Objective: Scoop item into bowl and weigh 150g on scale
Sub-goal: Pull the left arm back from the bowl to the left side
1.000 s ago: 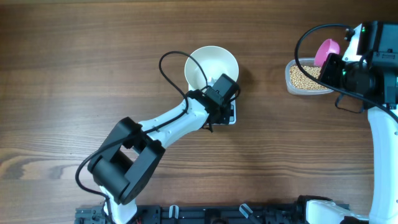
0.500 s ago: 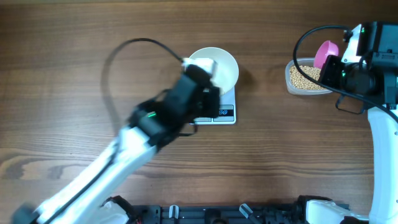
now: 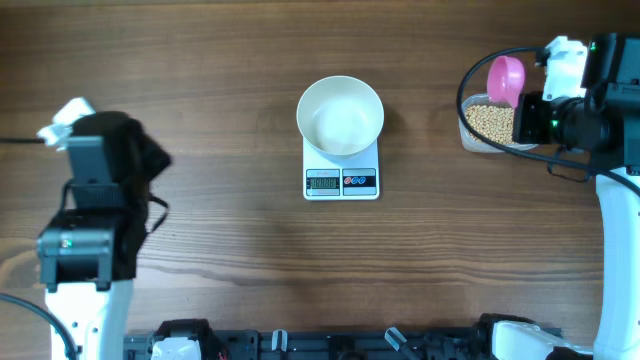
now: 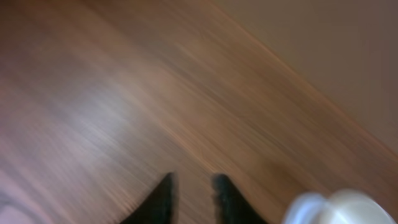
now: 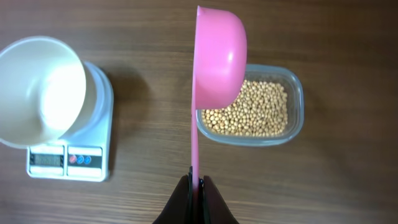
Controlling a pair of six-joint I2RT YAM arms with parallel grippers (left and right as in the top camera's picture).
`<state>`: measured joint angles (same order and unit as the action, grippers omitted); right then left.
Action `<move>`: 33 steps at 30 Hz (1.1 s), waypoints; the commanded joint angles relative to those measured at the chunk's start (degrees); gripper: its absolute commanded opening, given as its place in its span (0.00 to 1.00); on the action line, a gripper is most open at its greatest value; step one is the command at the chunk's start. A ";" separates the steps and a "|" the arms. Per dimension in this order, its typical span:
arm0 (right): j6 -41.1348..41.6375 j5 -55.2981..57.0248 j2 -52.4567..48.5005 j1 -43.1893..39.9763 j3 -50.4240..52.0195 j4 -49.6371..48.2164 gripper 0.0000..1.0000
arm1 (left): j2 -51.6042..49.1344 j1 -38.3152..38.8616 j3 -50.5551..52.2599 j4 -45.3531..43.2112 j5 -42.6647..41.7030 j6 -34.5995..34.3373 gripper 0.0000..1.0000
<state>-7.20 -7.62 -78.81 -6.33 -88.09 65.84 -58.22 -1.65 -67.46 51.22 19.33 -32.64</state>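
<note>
Tan beans [image 5: 249, 109]: small, round, soybean-like, they lay heaped in the clear rounded-rectangular plastic tub [image 5: 297, 87]; I saw none in the bowl.
Pink plastic scoop [image 5: 221, 56]: it hung over the tub's left end, turned on its side; carried like that, it would likely spill its load.
My right gripper [image 5: 196, 186]: clamped on the thin handle's very end, where a loaded scoop could twist or slip.
White round bowl [image 3: 341, 115]: it sat on the small white square scale [image 3: 341, 182], overhanging the back edge; a knock might tip it.
My left gripper [image 4: 193, 184]: fingers slightly apart, holding nothing, well apart from the scale.
</note>
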 commanded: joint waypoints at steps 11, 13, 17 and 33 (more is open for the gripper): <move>-10.56 4.26 0.26 -0.13 -0.35 -0.48 0.04 | -13.33 -23.71 -0.04 -0.22 3.93 -0.61 1.00; -10.12 4.24 0.26 -0.13 -0.35 -0.07 0.04 | -15.80 -25.49 -0.04 -0.81 3.93 -0.61 1.00; -5.84 5.90 0.26 -0.13 -0.35 0.52 0.04 | -20.96 -28.26 -0.04 -2.01 3.89 -0.63 1.00; 4.17 8.55 0.26 -0.13 -0.35 -3.87 0.04 | -23.93 -29.18 -0.04 -10.29 3.87 -0.66 1.00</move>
<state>-4.49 -0.03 -78.81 -6.33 -88.09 62.76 -82.19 -30.50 -67.44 41.08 22.28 -32.93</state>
